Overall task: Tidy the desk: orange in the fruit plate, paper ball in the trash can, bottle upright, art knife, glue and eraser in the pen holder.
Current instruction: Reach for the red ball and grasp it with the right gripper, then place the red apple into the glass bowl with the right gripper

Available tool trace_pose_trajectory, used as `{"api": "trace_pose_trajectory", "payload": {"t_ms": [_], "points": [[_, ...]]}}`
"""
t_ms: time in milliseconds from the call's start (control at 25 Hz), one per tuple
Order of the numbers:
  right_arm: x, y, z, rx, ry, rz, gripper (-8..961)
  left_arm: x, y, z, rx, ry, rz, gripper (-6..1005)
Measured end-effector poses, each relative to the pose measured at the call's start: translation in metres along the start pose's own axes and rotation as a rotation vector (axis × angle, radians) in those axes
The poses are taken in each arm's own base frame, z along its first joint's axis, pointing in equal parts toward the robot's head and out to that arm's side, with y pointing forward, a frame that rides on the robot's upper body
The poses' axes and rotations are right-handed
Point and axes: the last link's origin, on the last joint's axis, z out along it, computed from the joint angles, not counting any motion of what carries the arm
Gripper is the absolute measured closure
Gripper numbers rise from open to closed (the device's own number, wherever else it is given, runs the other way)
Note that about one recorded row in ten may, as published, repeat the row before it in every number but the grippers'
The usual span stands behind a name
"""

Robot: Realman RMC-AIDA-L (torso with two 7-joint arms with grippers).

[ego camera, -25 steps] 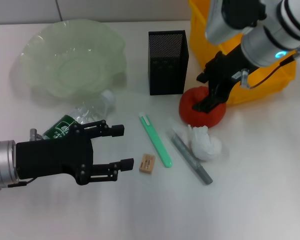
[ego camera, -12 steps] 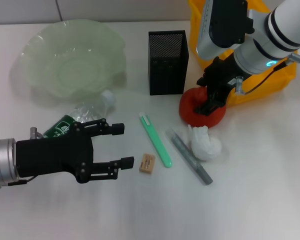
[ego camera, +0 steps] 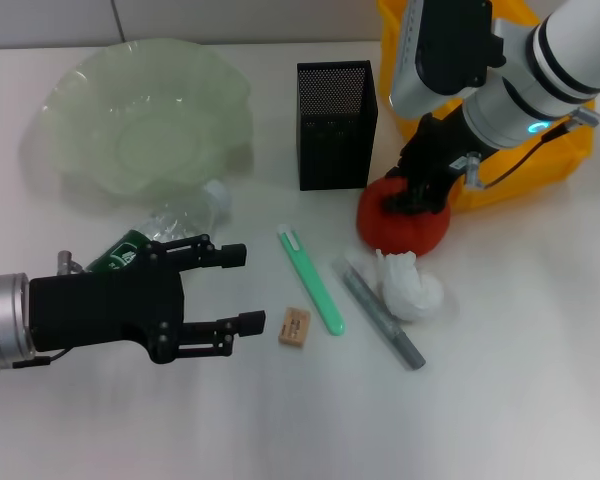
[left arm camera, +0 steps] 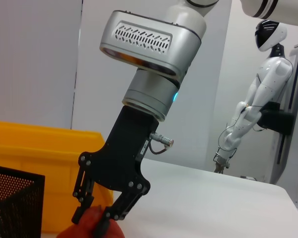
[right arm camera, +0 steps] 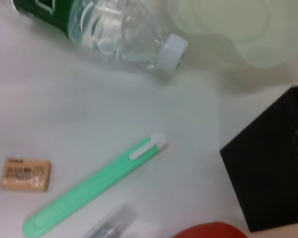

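Observation:
The orange (ego camera: 405, 222) lies on the table beside the yellow trash can (ego camera: 570, 150). My right gripper (ego camera: 408, 198) is down on its top, jaws partly open and astride it; the left wrist view shows the same gripper (left arm camera: 95, 218) on the orange (left arm camera: 89, 230). My left gripper (ego camera: 236, 290) is open and empty, hovering just right of the lying bottle (ego camera: 150, 232). The green art knife (ego camera: 312, 280), eraser (ego camera: 294, 327), grey glue stick (ego camera: 382, 318) and paper ball (ego camera: 412, 285) lie on the table. The black mesh pen holder (ego camera: 335, 125) stands behind them.
The pale green fruit plate (ego camera: 70, 120) sits at the back left. The right wrist view shows the bottle (right arm camera: 114, 34), art knife (right arm camera: 94, 191), eraser (right arm camera: 25, 174) and pen holder (right arm camera: 273, 173). The paper ball lies close to the orange.
My right gripper has shifted a little left and back over the orange and settled onto its top. The orange and my left arm have hardly moved.

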Motion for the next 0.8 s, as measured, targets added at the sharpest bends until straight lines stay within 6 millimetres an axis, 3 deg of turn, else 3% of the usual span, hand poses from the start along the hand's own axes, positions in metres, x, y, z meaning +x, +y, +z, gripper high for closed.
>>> {"api": "trace_pose_trajectory", "payload": {"t_ms": [200, 320, 800], "points": [[-0.004, 0.0, -0.004, -0.003, -0.026, 0.003, 712, 0.0, -0.001, -0.001, 0.002, -0.003, 0.002, 218], [-0.006, 0.002, -0.01, -0.003, -0.046, 0.003, 763, 0.0, -0.001, -0.002, 0.002, -0.003, 0.002, 219], [-0.004, 0.012, -0.041, -0.038, -0.217, 0.043, 804, -0.001, 0.001, -0.002, 0.004, -0.002, 0.001, 218]]}}
